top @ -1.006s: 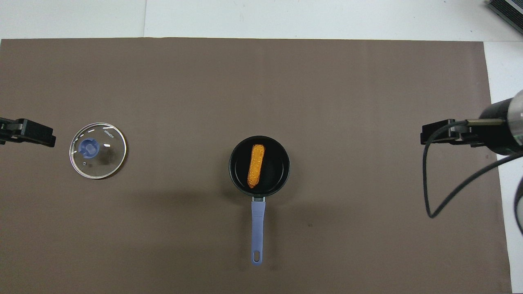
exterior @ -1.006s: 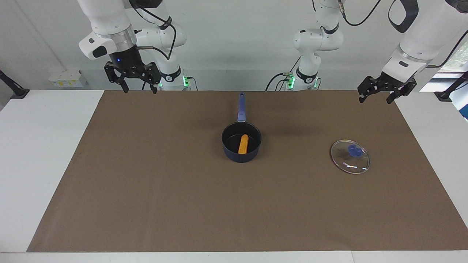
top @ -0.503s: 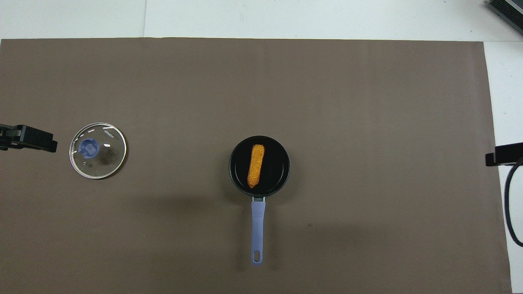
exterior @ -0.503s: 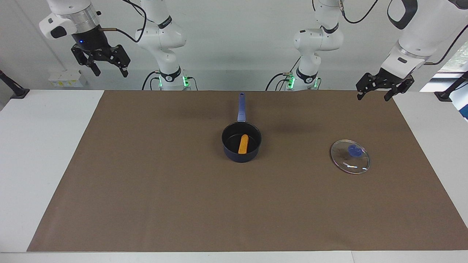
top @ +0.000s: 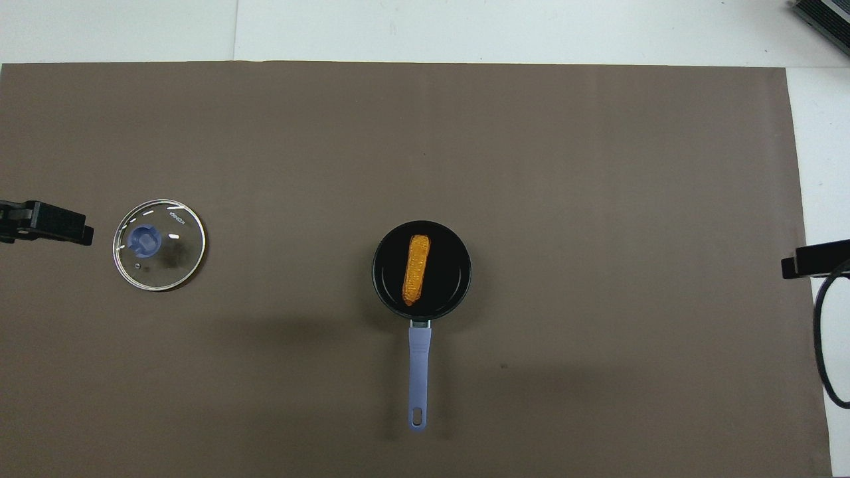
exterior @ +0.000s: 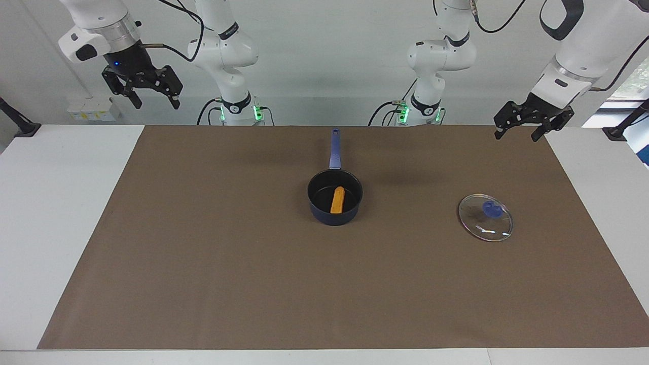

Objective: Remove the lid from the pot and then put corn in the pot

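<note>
The dark blue pot stands uncovered mid-mat, its handle pointing toward the robots; it also shows in the overhead view. The orange-yellow corn lies inside it, also seen from overhead. The glass lid with its blue knob lies flat on the mat toward the left arm's end, also in the overhead view. My left gripper is open and empty, raised over the mat's side edge beside the lid. My right gripper is open and empty, raised high at the right arm's end.
A brown mat covers most of the white table. In the overhead view only the tips of the left gripper and right gripper show at the edges, with a black cable loop.
My right gripper has risen and swung outward toward the right arm's end of the table. My left gripper has barely shifted. Pot, corn and lid have not moved.
</note>
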